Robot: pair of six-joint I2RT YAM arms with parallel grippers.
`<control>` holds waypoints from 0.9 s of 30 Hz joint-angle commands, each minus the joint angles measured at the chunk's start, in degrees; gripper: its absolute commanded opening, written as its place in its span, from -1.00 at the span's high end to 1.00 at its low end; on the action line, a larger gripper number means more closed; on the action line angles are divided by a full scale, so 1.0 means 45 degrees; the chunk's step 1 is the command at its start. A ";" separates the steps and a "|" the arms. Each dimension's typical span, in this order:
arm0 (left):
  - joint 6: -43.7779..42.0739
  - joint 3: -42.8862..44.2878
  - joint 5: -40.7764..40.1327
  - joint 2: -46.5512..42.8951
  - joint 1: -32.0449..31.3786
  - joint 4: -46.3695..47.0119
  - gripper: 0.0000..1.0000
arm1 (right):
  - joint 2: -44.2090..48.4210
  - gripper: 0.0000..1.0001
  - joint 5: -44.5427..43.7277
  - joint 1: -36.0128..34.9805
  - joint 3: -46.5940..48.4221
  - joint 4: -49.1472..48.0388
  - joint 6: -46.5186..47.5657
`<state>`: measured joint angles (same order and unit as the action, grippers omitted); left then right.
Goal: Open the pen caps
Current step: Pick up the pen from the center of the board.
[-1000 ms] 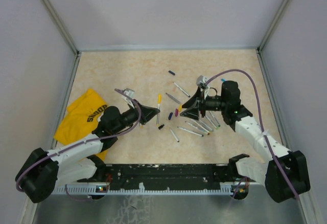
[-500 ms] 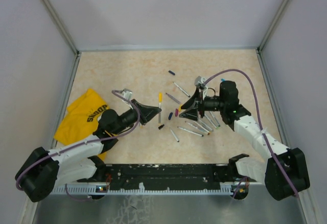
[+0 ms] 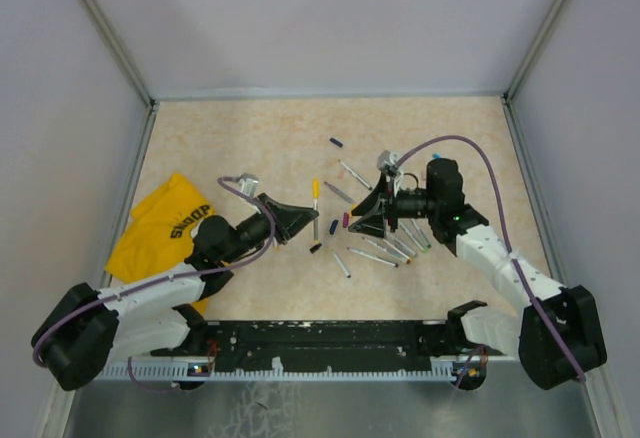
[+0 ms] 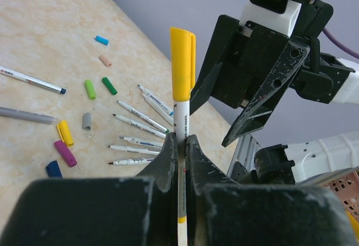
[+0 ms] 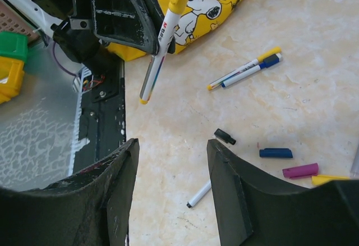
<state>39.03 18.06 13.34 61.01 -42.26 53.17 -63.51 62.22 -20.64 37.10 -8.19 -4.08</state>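
My left gripper (image 4: 180, 142) is shut on a white-barrelled pen (image 4: 182, 123) that still wears its yellow cap (image 4: 183, 60), the capped end sticking out past the fingertips. In the top view the pen (image 3: 316, 210) hangs mid-table at the left gripper (image 3: 304, 222). My right gripper (image 3: 352, 221) faces it from the right, open and empty, a short gap away. From the right wrist, the open right gripper (image 5: 173, 145) points at the held pen (image 5: 160, 44). Several loose pen caps (image 4: 65, 153) and uncapped pens (image 4: 140, 117) lie on the table.
A yellow cloth (image 3: 165, 228) lies at the left. Two capped pens (image 5: 244, 72) lie side by side; a black cap (image 5: 224, 136), a blue cap (image 5: 275, 153) and an uncapped pen (image 5: 200, 194) lie under the right gripper. The black base rail (image 3: 320, 338) runs along the near edge.
The right gripper has barely moved. The left gripper has risen slightly with the pen still in it.
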 commanded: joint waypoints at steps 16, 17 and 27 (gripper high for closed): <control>0.0743 0.0156 -0.0644 0.1228 -0.0255 0.2279 1.00 | -0.0180 -0.05 -0.0055 -0.0360 -0.0118 -0.1038 -0.0078; 0.0764 0.0240 -0.0702 0.1354 -0.0257 0.2405 1.00 | -0.0174 -0.05 -0.0059 -0.0372 -0.0161 -0.1229 -0.0287; 0.1173 0.1047 -0.1312 0.3060 -0.0625 0.4004 1.00 | -0.0284 -0.06 -0.0054 -0.0667 -0.1075 -0.4165 -0.2835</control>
<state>43.09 20.34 9.23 72.64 -43.92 64.36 -64.36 61.93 -22.17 32.21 -19.40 -12.86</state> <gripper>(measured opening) 0.019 0.527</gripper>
